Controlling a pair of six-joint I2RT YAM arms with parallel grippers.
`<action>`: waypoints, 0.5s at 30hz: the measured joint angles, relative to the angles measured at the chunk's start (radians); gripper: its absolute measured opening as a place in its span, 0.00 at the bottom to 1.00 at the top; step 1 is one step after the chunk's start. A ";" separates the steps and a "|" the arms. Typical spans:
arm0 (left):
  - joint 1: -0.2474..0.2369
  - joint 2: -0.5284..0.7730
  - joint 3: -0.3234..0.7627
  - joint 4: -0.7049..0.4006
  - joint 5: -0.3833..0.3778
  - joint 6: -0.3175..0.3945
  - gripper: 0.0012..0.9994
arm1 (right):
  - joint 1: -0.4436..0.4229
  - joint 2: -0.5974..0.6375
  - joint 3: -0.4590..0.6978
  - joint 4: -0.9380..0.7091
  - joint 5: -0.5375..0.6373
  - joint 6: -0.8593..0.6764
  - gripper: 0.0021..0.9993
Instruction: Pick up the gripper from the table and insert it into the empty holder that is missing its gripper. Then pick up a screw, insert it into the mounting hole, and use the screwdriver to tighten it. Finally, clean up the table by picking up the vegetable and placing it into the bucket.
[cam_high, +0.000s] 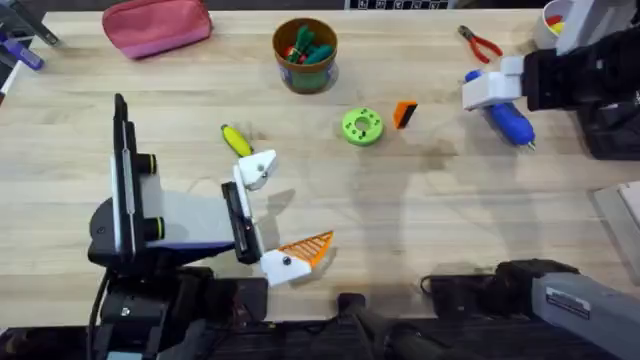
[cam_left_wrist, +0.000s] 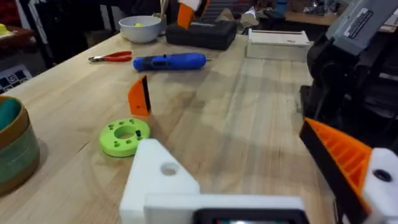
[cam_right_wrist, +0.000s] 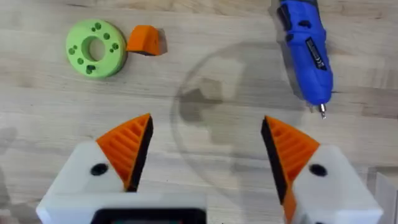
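1. The left gripper (cam_high: 268, 215) hangs wide open; one finger's holder (cam_high: 256, 170) is bare of its wedge.
2. The gripper (cam_high: 404, 114), a loose wedge, stands at 3 o'clock of the green ring (cam_high: 362, 127), just beside it.
3. It looks light, stiff and smooth; I would pinch its flat faces.
4. The right gripper (cam_right_wrist: 205, 155) is spread, empty.
5. I can read no writing.

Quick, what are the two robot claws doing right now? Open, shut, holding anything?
Left gripper: open, holding nothing; one finger base lacks its orange wedge.
Right gripper: open, holding nothing, above the table near the screwdriver.
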 joint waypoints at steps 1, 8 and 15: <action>0.000 0.000 0.000 0.000 0.000 -0.003 0.99 | 0.000 0.000 0.000 0.000 0.000 0.000 0.99; 0.000 0.000 0.000 0.012 -0.054 -0.033 0.99 | 0.000 0.000 0.000 0.000 0.000 0.000 0.99; 0.000 0.000 0.000 0.017 -0.091 -0.042 0.99 | 0.000 0.000 0.000 0.000 0.000 0.000 0.99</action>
